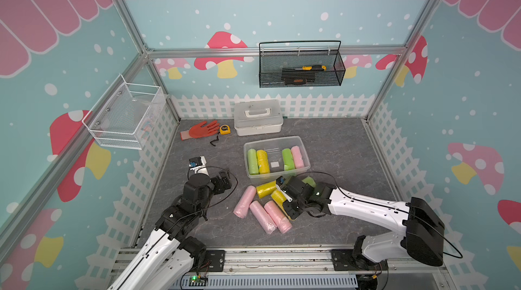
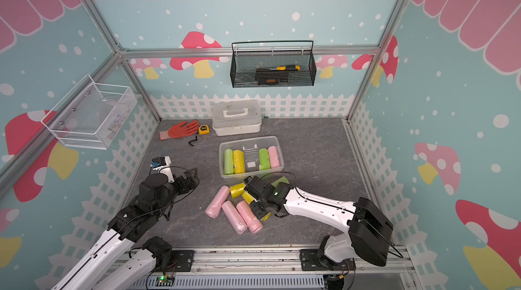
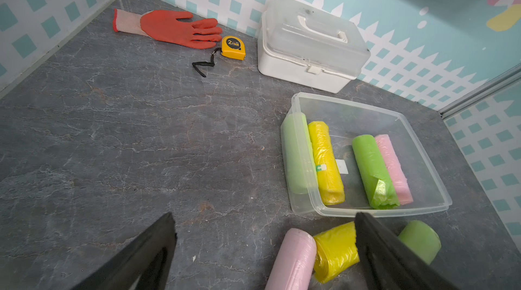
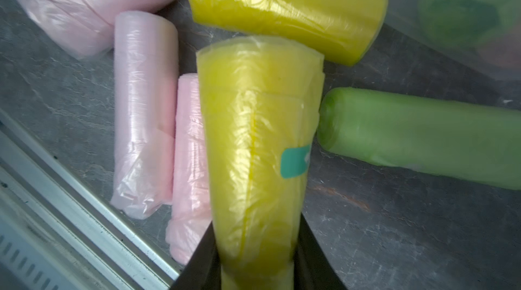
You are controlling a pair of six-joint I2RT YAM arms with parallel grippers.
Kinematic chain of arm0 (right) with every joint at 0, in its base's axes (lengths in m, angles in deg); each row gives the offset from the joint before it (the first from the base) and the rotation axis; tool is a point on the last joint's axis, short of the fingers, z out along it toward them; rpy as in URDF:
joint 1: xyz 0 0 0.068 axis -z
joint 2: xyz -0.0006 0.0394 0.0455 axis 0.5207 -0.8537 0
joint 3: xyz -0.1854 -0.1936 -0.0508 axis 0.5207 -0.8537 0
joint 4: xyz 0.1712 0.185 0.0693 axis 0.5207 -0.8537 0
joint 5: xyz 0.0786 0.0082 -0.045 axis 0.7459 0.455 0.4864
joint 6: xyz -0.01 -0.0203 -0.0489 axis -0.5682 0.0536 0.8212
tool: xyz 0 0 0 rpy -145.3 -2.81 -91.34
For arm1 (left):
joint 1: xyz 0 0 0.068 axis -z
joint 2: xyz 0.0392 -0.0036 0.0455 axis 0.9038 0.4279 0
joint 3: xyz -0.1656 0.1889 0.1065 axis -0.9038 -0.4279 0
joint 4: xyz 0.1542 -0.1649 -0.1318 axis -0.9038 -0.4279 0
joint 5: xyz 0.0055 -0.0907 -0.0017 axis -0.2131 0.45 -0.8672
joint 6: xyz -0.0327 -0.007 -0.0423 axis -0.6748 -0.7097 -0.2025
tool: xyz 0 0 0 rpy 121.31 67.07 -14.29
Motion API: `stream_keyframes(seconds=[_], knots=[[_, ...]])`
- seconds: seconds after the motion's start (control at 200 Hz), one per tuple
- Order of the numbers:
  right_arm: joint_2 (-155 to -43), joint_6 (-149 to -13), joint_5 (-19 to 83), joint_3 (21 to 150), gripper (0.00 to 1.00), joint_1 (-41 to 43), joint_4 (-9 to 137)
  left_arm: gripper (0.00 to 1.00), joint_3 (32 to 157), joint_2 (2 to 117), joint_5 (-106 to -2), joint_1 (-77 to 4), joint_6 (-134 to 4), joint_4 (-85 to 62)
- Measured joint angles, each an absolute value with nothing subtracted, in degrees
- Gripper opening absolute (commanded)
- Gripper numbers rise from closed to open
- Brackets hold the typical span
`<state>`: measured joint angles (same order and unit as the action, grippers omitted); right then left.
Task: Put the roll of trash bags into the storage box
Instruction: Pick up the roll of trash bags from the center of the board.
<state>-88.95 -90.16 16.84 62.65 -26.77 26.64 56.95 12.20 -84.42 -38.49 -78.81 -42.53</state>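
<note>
Overall, a grey marbled desk (image 1: 338,161) fills the floor of the cell, with walls on three sides.

- Arms: the left arm (image 1: 158,246) and right arm (image 1: 366,206) both reach in from the near edge.
- Baskets: a white mesh basket (image 1: 124,116) hangs on the left wall. A black mesh basket (image 1: 301,71) hangs on the back wall.
- White case (image 1: 258,118): closed, handle on top, standing against the back wall just behind the storage box.
- Storage box (image 1: 273,139): clear tub at mid-desk holding four stored rolls (image 1: 262,161) lying side by side, in the order green, yellow, green, pink.
- Left tool (image 3: 263,218): released, jaws wide apart, nothing between them, held off to the left of the box.
- Right tool (image 4: 256,223): clenched on the held yellow roll (image 4: 259,133), with a jaw pressed to each side of it.
- Held yellow roll: outside the box, on its near side, among the loose rolls. Whether it rests on the desk or is clear of it cannot be told.
- Loose rolls: three pink rolls (image 1: 262,216) lie fanned on the desk. A loose yellow roll (image 1: 266,188) lies just in front of the box wall. A loose green roll (image 1: 310,181) is partly hidden by the right arm.
- Orange glove (image 1: 201,129): flat near the back left corner.
- Yellow tape measure (image 1: 225,129): at the glove's fingertips.
</note>
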Motion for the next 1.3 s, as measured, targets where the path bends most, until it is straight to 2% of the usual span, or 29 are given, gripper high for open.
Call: stream_keyframes(seconds=[0.215,0.385,0.65,0.941,1.296], knots=[[-81.1,-89.8,17.3,68.9,0.29,-26.8,20.9,0.99,56.9,12.3,-84.2,-38.5,-80.5,-42.7],[-79.4,-89.8,15.8,76.6,0.24,-26.6,16.3,0.99,59.5,15.1,-86.6,-38.5,-84.0,-45.1],[-91.9,-89.6,12.6,89.5,0.18,-24.4,13.2,0.99,66.8,23.6,-87.4,-39.1,-85.9,-47.5],[-106.5,-90.2,12.8,96.4,0.03,-16.6,13.6,0.99,63.0,15.6,-84.7,-40.3,-82.3,-46.8],[-116.5,-92.7,12.8,102.2,0.02,-11.3,17.8,0.99,62.7,15.4,-84.0,-40.3,-81.1,-46.7]])
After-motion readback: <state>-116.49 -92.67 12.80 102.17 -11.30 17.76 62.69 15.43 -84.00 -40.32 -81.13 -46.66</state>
